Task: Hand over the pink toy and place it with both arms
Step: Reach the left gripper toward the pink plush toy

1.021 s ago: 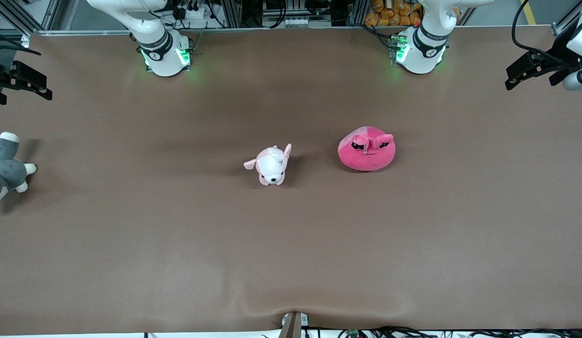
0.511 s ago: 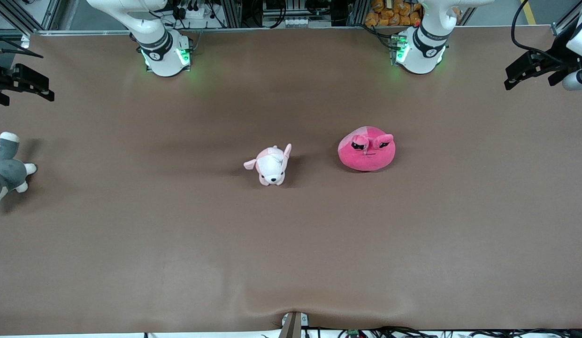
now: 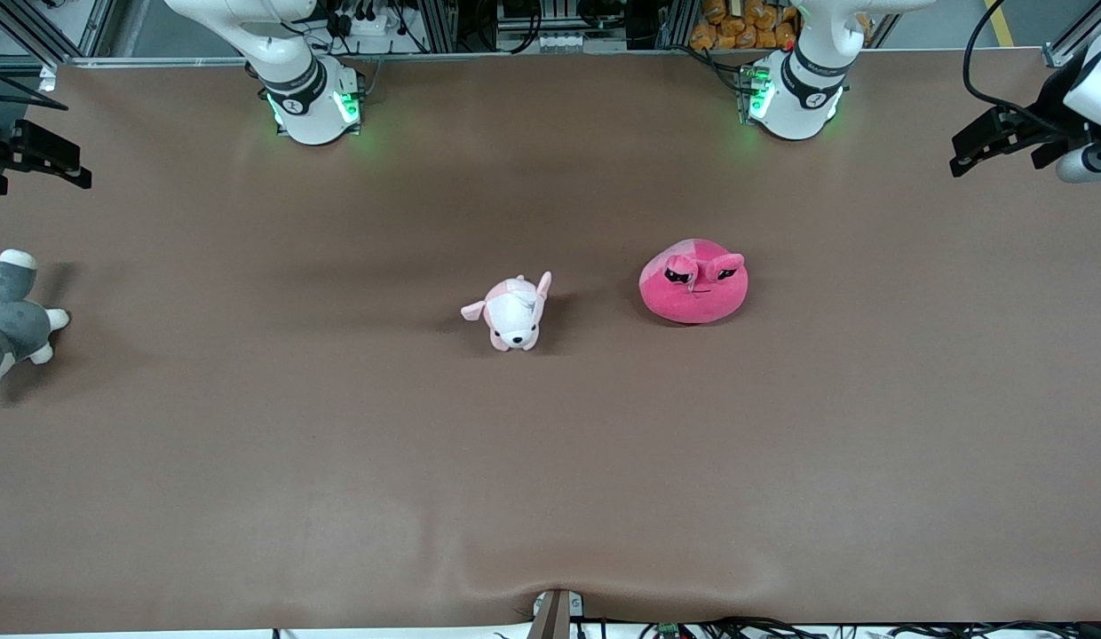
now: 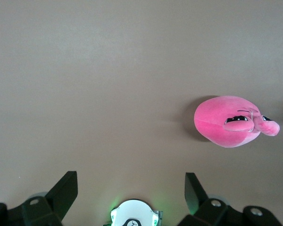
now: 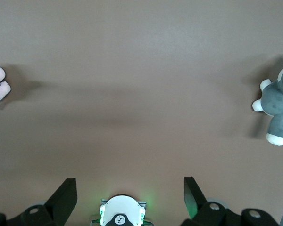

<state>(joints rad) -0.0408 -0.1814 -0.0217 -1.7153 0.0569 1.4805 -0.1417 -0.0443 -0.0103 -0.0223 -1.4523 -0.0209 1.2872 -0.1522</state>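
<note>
The pink toy (image 3: 693,287), a round hot-pink plush with black angry eyes, lies on the brown table (image 3: 781,444) toward the left arm's end. It also shows in the left wrist view (image 4: 228,121). My left gripper (image 3: 981,146) hangs high over the table's edge at the left arm's end, open and empty, well apart from the toy. In its wrist view (image 4: 130,188) the fingers stand wide apart. My right gripper (image 3: 44,155) hangs high over the right arm's end, open and empty, as its wrist view (image 5: 129,190) shows.
A pale pink-and-white puppy plush (image 3: 512,312) lies beside the pink toy, toward the right arm's end. A grey-and-white plush animal (image 3: 13,324) lies at the table's edge at the right arm's end, off to the side of the right gripper. The arm bases (image 3: 795,89) stand along the table's back edge.
Both grippers have shifted slightly in the air at the table's ends. The toys have not moved.
</note>
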